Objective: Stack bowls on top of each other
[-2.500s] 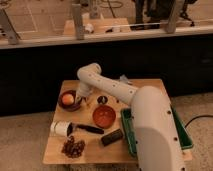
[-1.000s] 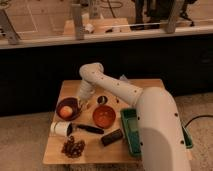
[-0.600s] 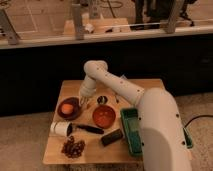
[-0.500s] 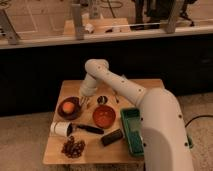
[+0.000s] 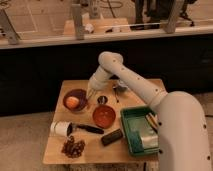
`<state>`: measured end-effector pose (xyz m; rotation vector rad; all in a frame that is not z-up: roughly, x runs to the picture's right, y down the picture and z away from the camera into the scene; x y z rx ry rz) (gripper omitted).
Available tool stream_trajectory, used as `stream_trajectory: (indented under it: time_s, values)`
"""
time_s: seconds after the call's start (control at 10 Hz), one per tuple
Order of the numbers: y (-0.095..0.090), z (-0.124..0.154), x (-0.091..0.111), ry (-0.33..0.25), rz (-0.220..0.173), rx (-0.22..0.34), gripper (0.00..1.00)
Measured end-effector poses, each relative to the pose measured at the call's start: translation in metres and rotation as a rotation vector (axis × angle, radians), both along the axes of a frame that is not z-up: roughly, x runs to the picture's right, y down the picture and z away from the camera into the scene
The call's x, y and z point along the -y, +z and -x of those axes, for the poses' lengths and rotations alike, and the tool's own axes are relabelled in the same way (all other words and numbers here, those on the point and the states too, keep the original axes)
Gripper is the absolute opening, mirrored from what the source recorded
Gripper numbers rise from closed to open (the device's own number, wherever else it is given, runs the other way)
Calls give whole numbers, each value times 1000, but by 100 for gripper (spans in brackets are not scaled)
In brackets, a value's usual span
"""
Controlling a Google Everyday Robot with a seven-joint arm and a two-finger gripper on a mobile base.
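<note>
The dark brown-maroon bowl (image 5: 76, 95) sits at the left of the wooden table and holds an orange round thing (image 5: 72, 102). The orange-red bowl (image 5: 104, 116) with a darker inner mark sits in the middle of the table, to the right of it and nearer the front. The two bowls are apart. My gripper (image 5: 90, 93) hangs from the white arm (image 5: 111, 62) raised near the right rim of the maroon bowl, between that bowl and the small metal cup (image 5: 101, 100).
A green rectangular tray (image 5: 133, 142) stands at the front right. A white cup (image 5: 60, 128) lies on its side at the front left, beside a dark handle, a dark block (image 5: 111, 136) and a brown cluster (image 5: 72, 147). Utensils (image 5: 119, 90) lie at the back.
The arm has risen, so the gripper has gone up from the right rim of the maroon bowl. The maroon bowl has shifted slightly right. The orange-red bowl has not moved.
</note>
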<state>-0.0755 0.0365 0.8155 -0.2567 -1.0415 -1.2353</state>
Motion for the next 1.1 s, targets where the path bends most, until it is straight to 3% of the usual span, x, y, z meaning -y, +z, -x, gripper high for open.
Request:
stream_trajectory:
  time_s: [0.5,1.1]
  values:
    - [6,-82,19,96,-23,-35,0]
    - [0,-140,1,142,-68,-60,0]
